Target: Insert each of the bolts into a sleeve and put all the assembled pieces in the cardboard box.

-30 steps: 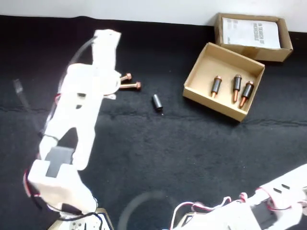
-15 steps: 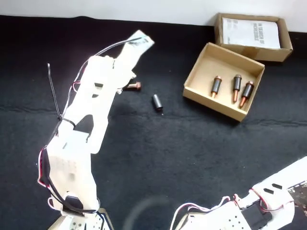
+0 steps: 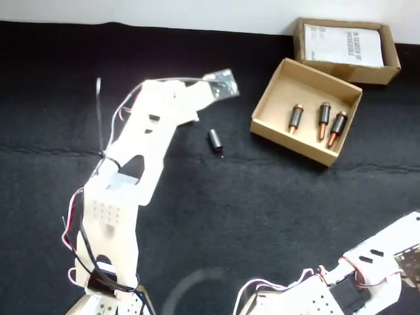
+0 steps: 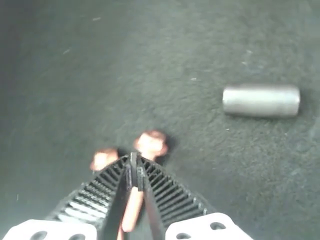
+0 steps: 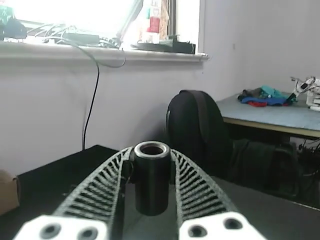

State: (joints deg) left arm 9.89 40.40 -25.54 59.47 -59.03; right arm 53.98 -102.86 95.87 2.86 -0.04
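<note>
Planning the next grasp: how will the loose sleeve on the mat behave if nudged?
The sleeve is a smooth cylinder lying on its side, so it would probably roll if pushed sideways. It looks metallic, so likely rigid. The fuzzy mat may slow rolling.

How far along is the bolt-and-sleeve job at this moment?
Done: three assembled pieces lie in the cardboard box. In hand: left gripper shut on nothing, right gripper on a sleeve. Left: both bolts and a loose sleeve, plus boxing both pairs.
</note>
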